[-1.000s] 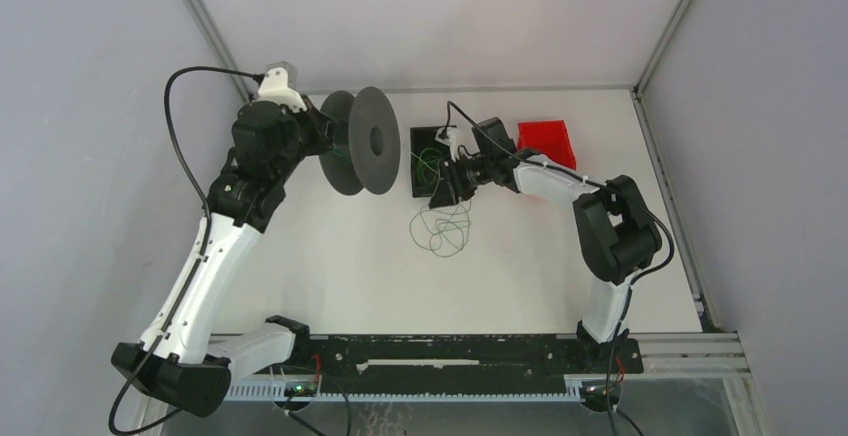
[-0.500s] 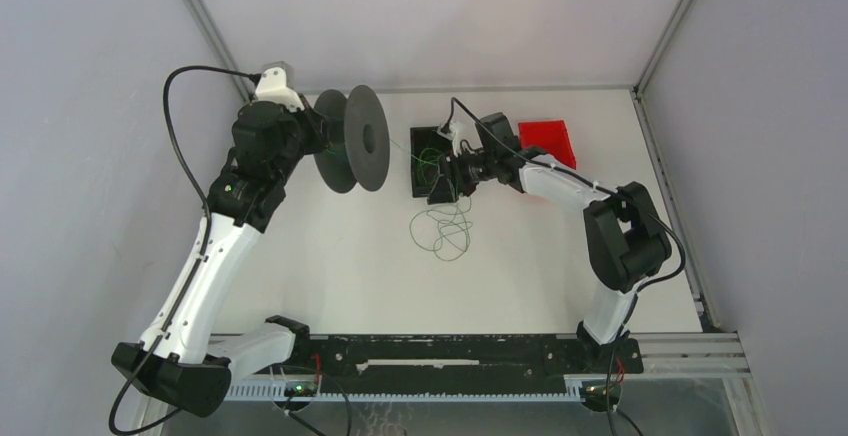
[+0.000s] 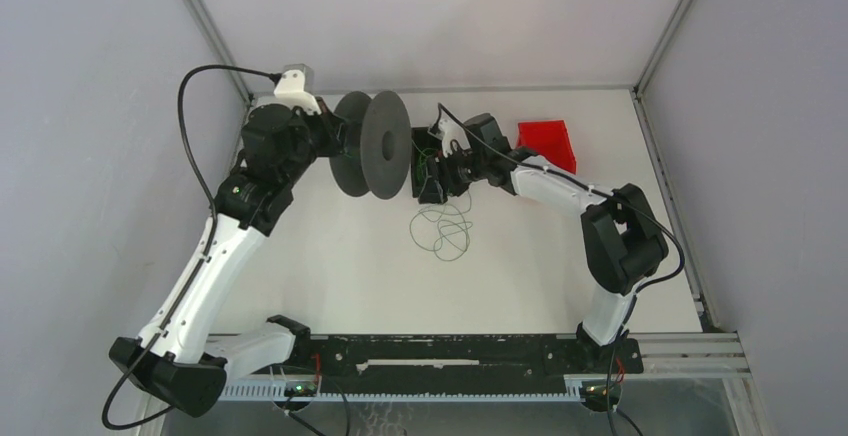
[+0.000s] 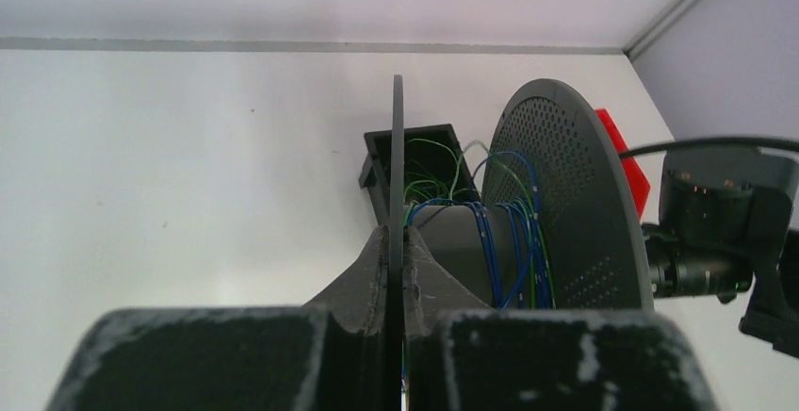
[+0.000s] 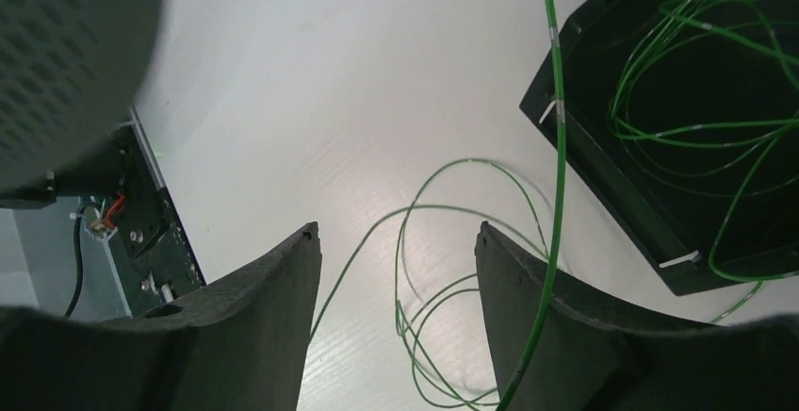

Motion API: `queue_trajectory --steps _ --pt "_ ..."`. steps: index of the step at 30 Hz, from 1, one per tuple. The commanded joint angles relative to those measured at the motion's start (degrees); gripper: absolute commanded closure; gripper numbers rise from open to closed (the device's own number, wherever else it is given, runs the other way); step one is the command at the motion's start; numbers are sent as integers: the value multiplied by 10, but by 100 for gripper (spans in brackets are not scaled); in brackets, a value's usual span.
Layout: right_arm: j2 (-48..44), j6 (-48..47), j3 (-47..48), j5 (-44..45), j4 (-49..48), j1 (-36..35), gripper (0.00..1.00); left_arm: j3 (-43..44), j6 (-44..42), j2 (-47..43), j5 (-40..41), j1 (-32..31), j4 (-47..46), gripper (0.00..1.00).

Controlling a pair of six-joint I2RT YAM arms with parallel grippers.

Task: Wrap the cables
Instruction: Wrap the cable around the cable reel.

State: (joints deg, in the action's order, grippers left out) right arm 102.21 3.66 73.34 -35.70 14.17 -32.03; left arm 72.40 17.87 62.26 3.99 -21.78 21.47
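The white bench (image 3: 330,256) carries an open black box (image 5: 612,194), a red bin (image 3: 548,141) near it, and loose green cables (image 3: 440,226) looping just beside the box.

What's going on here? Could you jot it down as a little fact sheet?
left gripper: shut on one flange of the grey spool
spool: on edge, blue and green wire on its core
right gripper: open, above loose green cables
black tray: holds more green loops
red bin: far side, right of the tray

Bright, even light; soft glare.
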Motion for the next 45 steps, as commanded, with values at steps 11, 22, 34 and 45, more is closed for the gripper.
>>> queue_trajectory --steps 11,22,34,45 --pt "-23 47 46 -2 -12 23 28 -8 -14 -7 -39 -15 -65 100" --pt "-14 73 38 -45 -12 38 40 1 -20 -9 -12 -14 -60 99" --pt "-16 49 24 -50 -10 33 93 19 -20 -9 44 -3 -48 100" --pt "-14 -10 3 -42 12 -61 100 43 52 12 87 31 -22 100"
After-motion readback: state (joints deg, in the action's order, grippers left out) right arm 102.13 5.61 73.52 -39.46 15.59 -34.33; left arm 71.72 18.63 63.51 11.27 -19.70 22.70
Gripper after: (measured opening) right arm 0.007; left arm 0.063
